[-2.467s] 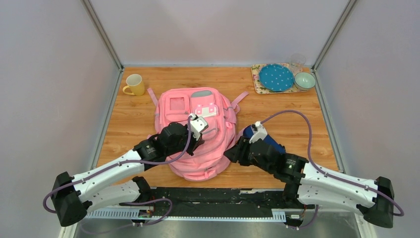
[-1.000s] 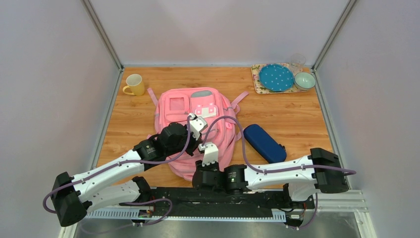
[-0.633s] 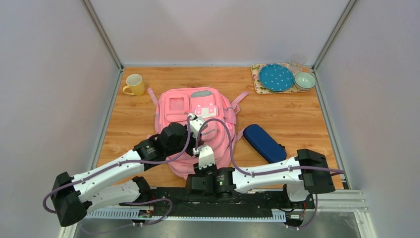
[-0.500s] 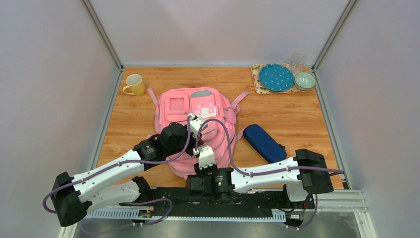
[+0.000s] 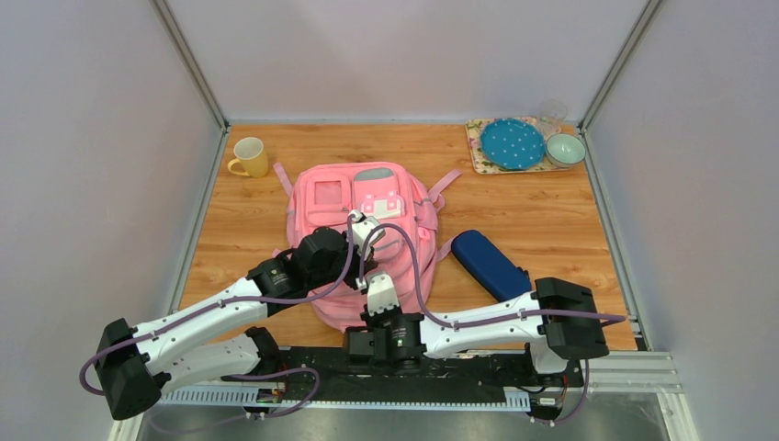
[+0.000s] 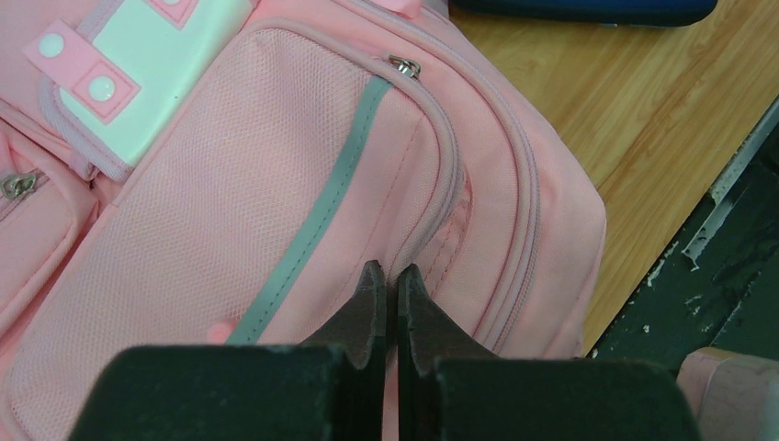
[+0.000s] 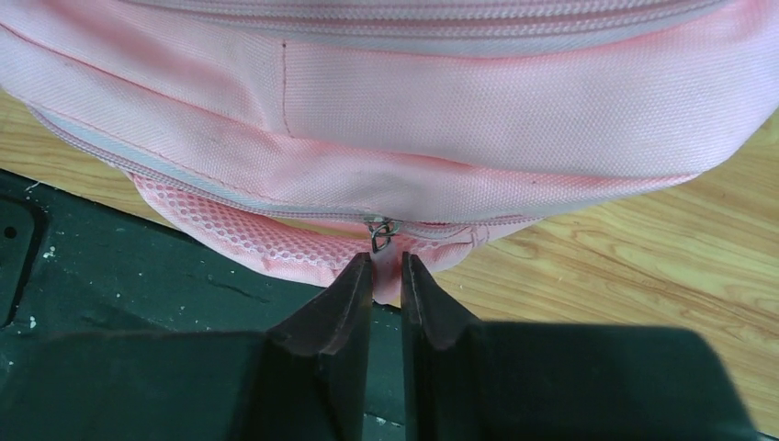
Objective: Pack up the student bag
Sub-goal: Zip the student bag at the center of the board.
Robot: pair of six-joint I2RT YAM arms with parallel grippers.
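Observation:
The pink student bag [image 5: 367, 197] lies flat mid-table, front pockets up. My left gripper [image 6: 385, 269] is shut, pinching a fold of bag [image 6: 230, 184] fabric beside the lower front pocket's grey strip. My right gripper [image 7: 387, 261] is at the near edge of the bag [image 7: 459, 101]. Its jaws stand almost together round a small pink tab hanging from the metal zip pull [image 7: 379, 231]. In the top view the wrist cameras hide both sets of fingertips.
A navy zip pouch [image 5: 490, 264] lies on the table right of the bag. A yellow mug [image 5: 248, 156] stands at the back left. At the back right, a tray [image 5: 478, 152] carries a blue plate [image 5: 513, 143], a bowl [image 5: 565, 149] and a glass [image 5: 552, 112].
My right arm swung left and down to the bag's near edge, and its jaws narrowed around the zip tab. The navy pouch stayed on the table. My left gripper held still.

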